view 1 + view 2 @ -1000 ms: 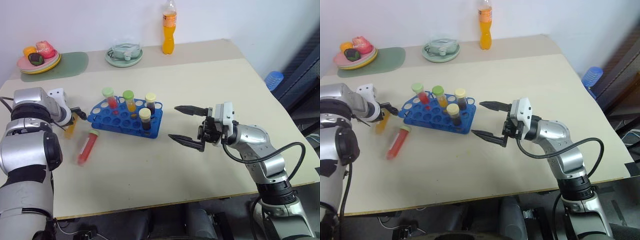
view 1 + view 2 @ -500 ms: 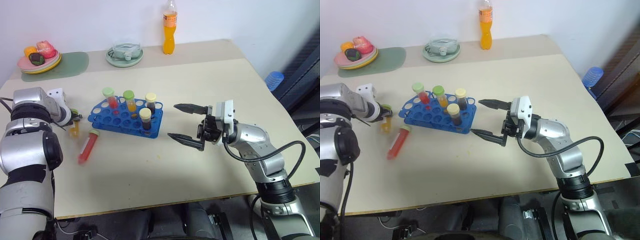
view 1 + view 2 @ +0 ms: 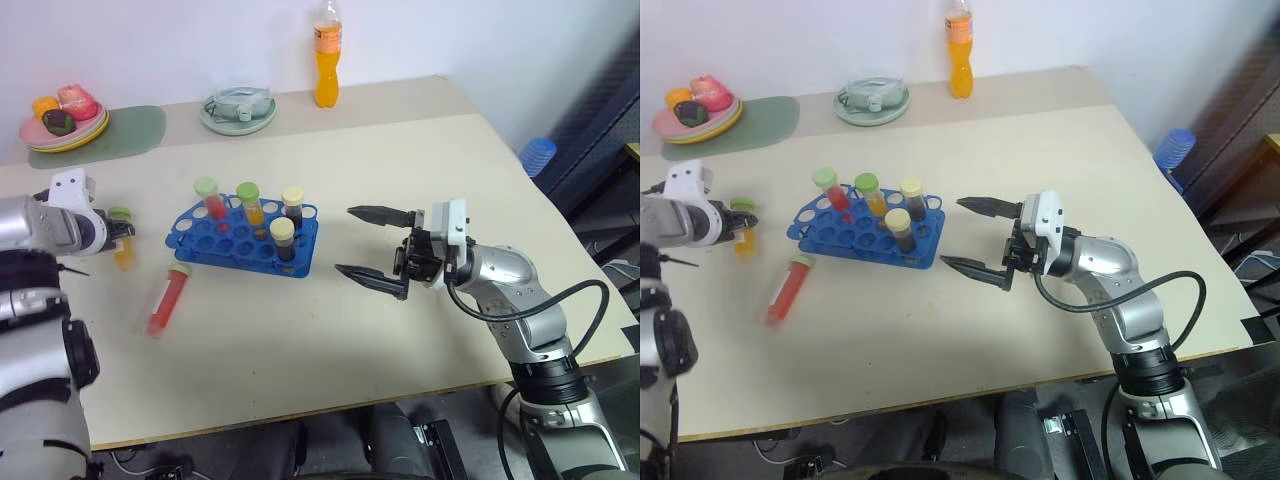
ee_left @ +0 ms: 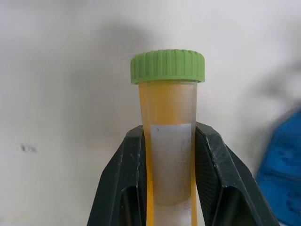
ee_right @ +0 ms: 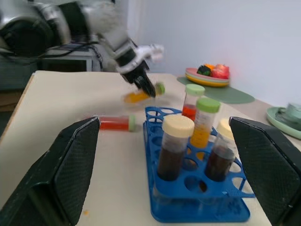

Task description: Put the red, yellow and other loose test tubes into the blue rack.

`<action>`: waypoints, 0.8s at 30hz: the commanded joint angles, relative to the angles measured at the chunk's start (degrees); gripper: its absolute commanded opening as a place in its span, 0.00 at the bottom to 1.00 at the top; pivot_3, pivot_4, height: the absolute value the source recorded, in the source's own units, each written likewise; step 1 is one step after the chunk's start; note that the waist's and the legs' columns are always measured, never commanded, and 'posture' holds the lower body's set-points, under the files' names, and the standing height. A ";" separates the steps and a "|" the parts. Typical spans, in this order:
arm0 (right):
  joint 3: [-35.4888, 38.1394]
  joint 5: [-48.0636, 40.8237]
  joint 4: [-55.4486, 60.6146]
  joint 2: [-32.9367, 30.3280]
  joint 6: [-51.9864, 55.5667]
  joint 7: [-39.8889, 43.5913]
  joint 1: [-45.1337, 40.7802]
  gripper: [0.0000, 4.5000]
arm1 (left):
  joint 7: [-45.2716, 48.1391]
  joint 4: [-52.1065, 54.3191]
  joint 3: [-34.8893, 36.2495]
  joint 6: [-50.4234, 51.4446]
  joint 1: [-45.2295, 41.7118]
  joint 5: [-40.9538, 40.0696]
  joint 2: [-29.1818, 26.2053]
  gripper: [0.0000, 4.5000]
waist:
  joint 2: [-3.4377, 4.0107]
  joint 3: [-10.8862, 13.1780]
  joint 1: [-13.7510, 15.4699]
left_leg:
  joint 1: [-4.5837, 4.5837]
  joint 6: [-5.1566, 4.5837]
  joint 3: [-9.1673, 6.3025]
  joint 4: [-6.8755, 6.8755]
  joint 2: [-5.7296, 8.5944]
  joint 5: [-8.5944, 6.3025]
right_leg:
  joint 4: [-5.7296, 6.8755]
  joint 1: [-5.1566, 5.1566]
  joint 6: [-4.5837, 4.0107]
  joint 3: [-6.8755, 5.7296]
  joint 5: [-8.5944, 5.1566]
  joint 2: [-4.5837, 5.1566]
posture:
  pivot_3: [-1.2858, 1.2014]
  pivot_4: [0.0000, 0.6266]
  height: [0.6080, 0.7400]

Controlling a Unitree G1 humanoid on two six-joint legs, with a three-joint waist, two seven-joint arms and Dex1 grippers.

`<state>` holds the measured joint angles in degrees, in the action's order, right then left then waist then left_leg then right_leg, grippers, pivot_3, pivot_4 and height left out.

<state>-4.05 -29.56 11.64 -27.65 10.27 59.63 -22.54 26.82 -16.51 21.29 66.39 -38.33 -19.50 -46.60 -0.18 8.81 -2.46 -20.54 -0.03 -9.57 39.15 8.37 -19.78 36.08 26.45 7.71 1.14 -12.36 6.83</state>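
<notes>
At the left of the frame, our left gripper (image 4: 169,155) has closed its jaws on the yellow tube (image 4: 168,127) with the green cap and lifted it off the table (image 3: 400,180), where a second ago it lay between open fingers. The red tube (image 3: 167,298) lies loose at lower left, beside the blue rack (image 3: 243,240) (four tubes already stand in it). Our right gripper (image 3: 378,247) waits at centre right, jaws wide and empty, so we judge the yellow tube goes to a free hole next.
</notes>
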 commanded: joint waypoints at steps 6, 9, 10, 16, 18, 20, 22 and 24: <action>1.06 -1.00 -1.23 0.29 -0.64 1.82 -1.58 1.00 | 0.71 41.87 12.82 -25.14 15.86 -7.72 12.17 0.17 | -0.01 -0.02 2.03 | 0.13 -0.01 0.10 0.07 0.00 -0.01 | -0.32 -0.23 -0.02 -0.01 0.00 0.01 | 0.52 0.24 1.00; 1.42 -0.89 -1.30 -0.32 -0.38 2.16 -1.54 1.00 | -0.39 46.36 10.99 -31.13 18.67 -8.59 17.47 0.17 | -0.02 -0.03 2.35 | 0.20 -0.01 0.11 0.10 0.00 -0.01 | -0.40 -0.37 -0.02 0.00 0.01 0.01 | 0.52 0.24 1.00; 1.56 -0.87 -1.29 -0.49 -0.34 2.22 -1.47 1.00 | -0.27 46.77 10.20 -32.03 19.49 -8.52 18.01 0.17 | -0.02 -0.03 2.37 | 0.19 -0.01 0.11 0.10 -0.01 -0.01 | -0.42 -0.38 -0.02 0.00 0.01 0.01 | 0.52 0.24 1.00; 2.96 -1.00 0.10 -2.09 0.57 1.60 -0.10 1.00 | 5.61 45.15 1.91 -43.62 24.74 -7.46 22.35 0.17 | -0.02 -0.03 2.77 | 0.17 -0.01 0.14 0.09 -0.02 -0.01 | -0.44 -0.35 -0.03 0.00 0.01 0.00 | 0.52 0.24 1.00; 3.42 -0.97 1.00 -2.66 0.96 1.06 0.64 1.00 | 8.28 41.87 -1.49 -52.21 26.20 -4.98 24.24 0.17 | -0.02 -0.03 3.06 | 0.16 -0.01 0.15 0.07 -0.02 -0.01 | -0.50 -0.35 -0.04 0.00 0.02 0.00 | 0.52 0.24 1.00; 3.87 -1.20 1.85 -3.14 1.48 0.49 1.25 1.00 | 9.83 38.59 -3.69 -58.71 26.59 -3.49 25.97 0.17 | -0.02 -0.03 3.29 | 0.16 -0.01 0.15 0.07 -0.03 -0.01 | -0.57 -0.37 -0.08 -0.01 0.06 0.00 | 0.52 0.24 1.00; 4.37 -1.36 2.67 -3.53 1.95 0.06 1.84 1.00 | 8.73 34.81 -5.99 -64.75 26.26 0.56 27.01 0.17 | -0.02 -0.03 3.24 | 0.16 -0.01 0.15 0.08 -0.05 -0.01 | -0.62 -0.41 -0.11 -0.03 0.08 -0.01 | 0.52 0.24 1.00; 4.79 -1.38 3.54 -3.96 2.37 -0.42 2.51 1.00 | 8.24 31.74 -7.94 -68.98 26.52 2.57 28.24 0.17 | -0.02 -0.03 3.23 | 0.17 -0.02 0.18 0.08 -0.06 -0.01 | -0.64 -0.42 -0.11 -0.03 0.08 -0.01 | 0.52 0.24 1.00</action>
<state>-1.14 -30.04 12.26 -30.78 12.48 59.71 -20.16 35.52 15.71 14.15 2.15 -11.50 -18.82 -18.72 -0.20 8.78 0.77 -20.36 -0.05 -9.39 39.22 8.31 -19.80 35.44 26.03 7.60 1.11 -12.28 6.82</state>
